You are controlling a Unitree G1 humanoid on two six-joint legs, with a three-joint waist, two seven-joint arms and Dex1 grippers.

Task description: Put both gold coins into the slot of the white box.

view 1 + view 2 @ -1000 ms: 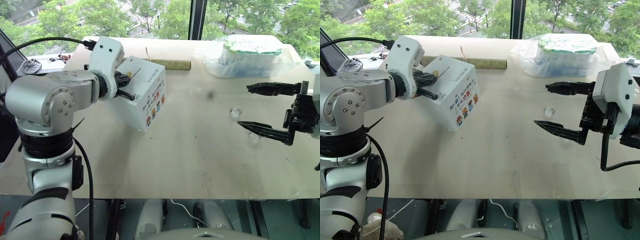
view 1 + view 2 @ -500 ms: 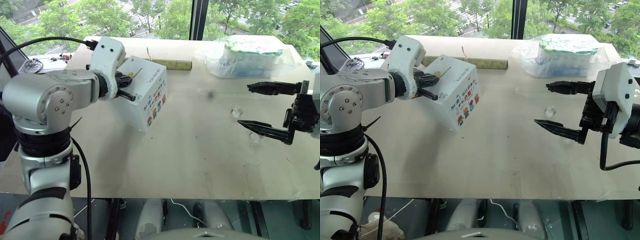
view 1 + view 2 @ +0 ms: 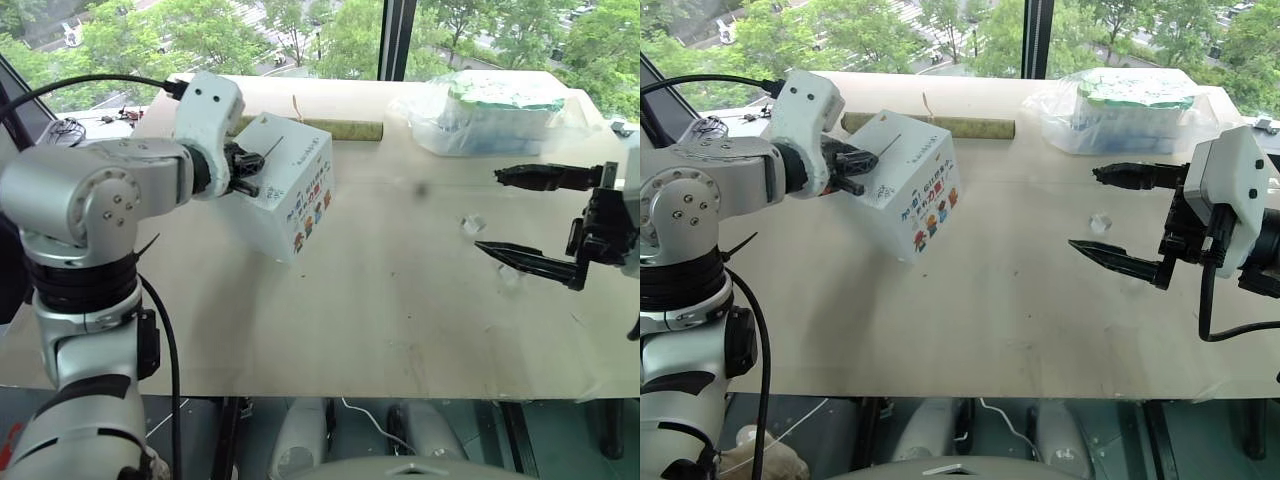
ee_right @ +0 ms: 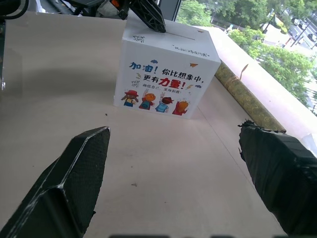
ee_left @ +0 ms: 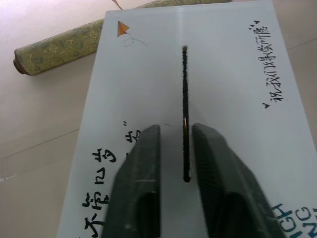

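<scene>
The white box [image 3: 300, 190] sits tilted on the table's left side, with its handwriting face turned up and its cartoon figures facing me. My left gripper [image 5: 176, 130] rests at that top face, open, its two fingers [image 5: 148, 148] standing either side of the slot [image 5: 185, 89]. A thin gold sliver, the edge of one gold coin [image 5: 184, 122], shows inside the slot between the fingertips. The other gold coin is hidden. My right gripper [image 3: 488, 212] hangs wide open above the table's right side, holding nothing.
A green-gold roll [image 3: 340, 129] lies behind the box. A clear plastic-wrapped green-and-white bundle [image 3: 495, 110] stands at the back right. Two small clear scraps [image 3: 470, 224] lie on the table near the right gripper. The table's front edge [image 3: 330, 395] runs below.
The left gripper's fingers have parted at the slot. The gold speck held between them earlier has left the fingertips. The right arm has stayed still.
</scene>
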